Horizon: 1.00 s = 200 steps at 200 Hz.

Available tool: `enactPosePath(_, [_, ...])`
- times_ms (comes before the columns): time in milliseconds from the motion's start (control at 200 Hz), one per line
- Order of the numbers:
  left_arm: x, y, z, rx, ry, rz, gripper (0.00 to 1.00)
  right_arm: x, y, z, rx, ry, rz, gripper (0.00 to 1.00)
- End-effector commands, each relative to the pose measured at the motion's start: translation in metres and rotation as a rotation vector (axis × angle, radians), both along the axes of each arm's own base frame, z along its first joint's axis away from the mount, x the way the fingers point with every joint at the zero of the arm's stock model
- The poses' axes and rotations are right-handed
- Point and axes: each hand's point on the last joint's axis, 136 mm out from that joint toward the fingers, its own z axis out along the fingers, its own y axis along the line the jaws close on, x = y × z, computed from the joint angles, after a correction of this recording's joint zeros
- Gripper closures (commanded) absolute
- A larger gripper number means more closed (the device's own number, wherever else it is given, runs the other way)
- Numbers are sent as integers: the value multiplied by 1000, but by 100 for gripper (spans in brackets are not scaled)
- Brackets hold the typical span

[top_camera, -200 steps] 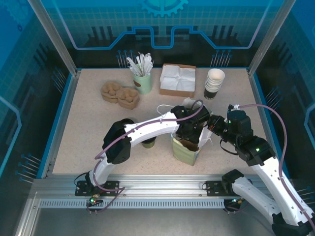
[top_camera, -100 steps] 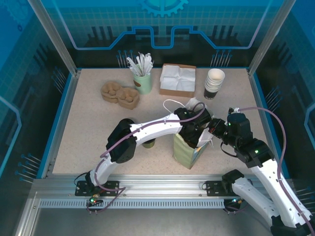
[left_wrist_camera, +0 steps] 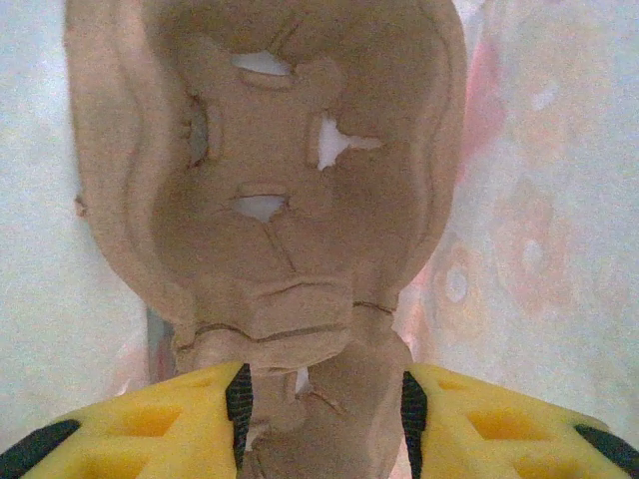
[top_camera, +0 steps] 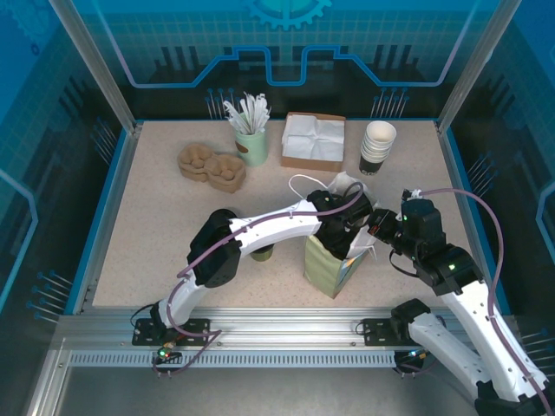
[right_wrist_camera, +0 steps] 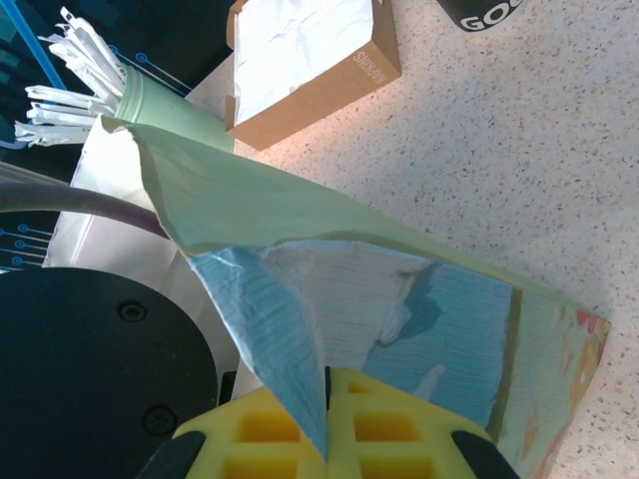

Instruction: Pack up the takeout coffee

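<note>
The takeout coffee (top_camera: pixel 262 252), a small olive-brown cup, stands on the table half hidden under my left arm. To its right stands the pale green paper bag (top_camera: pixel 328 269). My left gripper (top_camera: pixel 343 230) reaches down into the bag's mouth. In the left wrist view, that gripper (left_wrist_camera: pixel 321 409) is part open over the narrow end of a brown pulp cup carrier (left_wrist_camera: pixel 290 200), with the bag's light inner wall (left_wrist_camera: pixel 539 200) around it. My right gripper (top_camera: pixel 375 232) pinches the bag's right rim. The right wrist view shows it (right_wrist_camera: pixel 324 399) shut on the bag's edge (right_wrist_camera: pixel 419 289).
A second pulp carrier (top_camera: pixel 212 165) lies at the back left. Next to it stand a green cup of stirrers (top_camera: pixel 251 143), a brown napkin box (top_camera: pixel 313 141) and a stack of lidless cups (top_camera: pixel 377 147). The table's front left is free.
My left gripper has gone deeper into the bag with the carrier, which no longer shows at the mouth. The bag has shifted slightly and its handle has risen. The right grip is unchanged.
</note>
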Motion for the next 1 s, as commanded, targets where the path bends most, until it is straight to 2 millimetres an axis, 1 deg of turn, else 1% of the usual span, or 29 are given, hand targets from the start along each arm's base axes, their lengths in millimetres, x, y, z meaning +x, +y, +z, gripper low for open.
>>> enactPosePath(0, [-10,1,26,-37,-12,-74,54,10,1,18,30,-38,-12,100])
enactPosePath(55, [-11,2,28,-38,-15,-80,54,13,-2,11,22,-8,-28,100])
enactPosePath(65, [-11,2,29,-38,-16,-83,54,14,-2,19,27,-24,-30,100])
enactPosePath(75, [-11,2,28,-38,-15,-86,54,15,-2,21,30,-25,-32,100])
enactPosePath(185, [-12,6,27,-18,-20,-96,55,21,-3,24,27,-22,-39,100])
enactPosePath(285, [-9,13,21,25,-33,-93,55,25,-5,29,17,-39,-40,100])
enactPosePath(455, [-3,21,5,88,-35,-53,55,28,-2,35,21,-69,-9,100])
enactPosePath(560, [0,21,-3,99,-19,-36,55,27,1,35,20,-76,17,100])
enactPosePath(680, [-1,18,-13,97,1,-28,54,25,2,29,17,-67,22,100])
enactPosePath(815, [0,21,-24,125,17,-13,53,23,2,21,19,-53,24,100])
enactPosePath(880, [1,23,-29,138,23,-12,53,23,3,23,26,-58,26,100])
enactPosePath(890, [0,23,-30,141,25,-13,53,22,2,14,20,-40,26,100])
enactPosePath(900, [0,24,-31,143,25,-12,53,22,2,12,20,-34,24,100])
enactPosePath(996, [-1,22,-38,140,42,-13,52,23,3,7,17,-26,27,100])
